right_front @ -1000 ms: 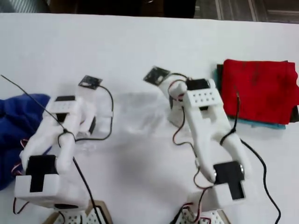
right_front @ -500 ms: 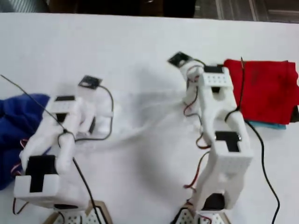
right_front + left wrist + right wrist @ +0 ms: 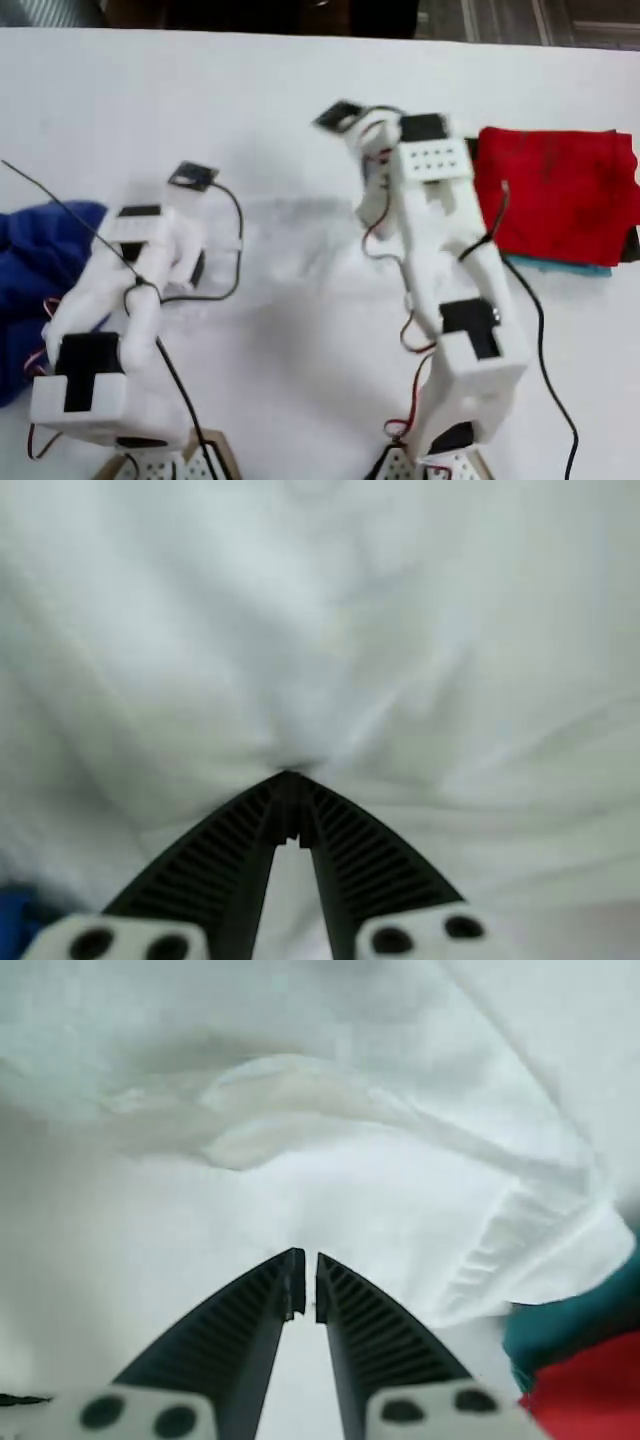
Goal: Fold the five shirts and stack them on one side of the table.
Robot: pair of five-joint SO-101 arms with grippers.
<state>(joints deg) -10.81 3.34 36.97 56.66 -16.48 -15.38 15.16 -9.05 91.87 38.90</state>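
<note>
Two pincers low over one thin white shirt [image 3: 300, 240], spread on the white counter [image 3: 200, 80] between the arms. Left pincer [image 3: 287, 780] pressed together, pinching a fold of this cloth, with wrinkles running out from the tips. Right pincer [image 3: 302, 1272] almost closed above the same shirt, near a hemmed edge; hold on the cloth not certain. Long axis of the shirt from arm to arm. Folded red shirt [image 3: 560, 195] just beside the right arm, so probably the nearer side for stacking. Crumpled blue shirt [image 3: 40, 250] beside the left arm.
</note>
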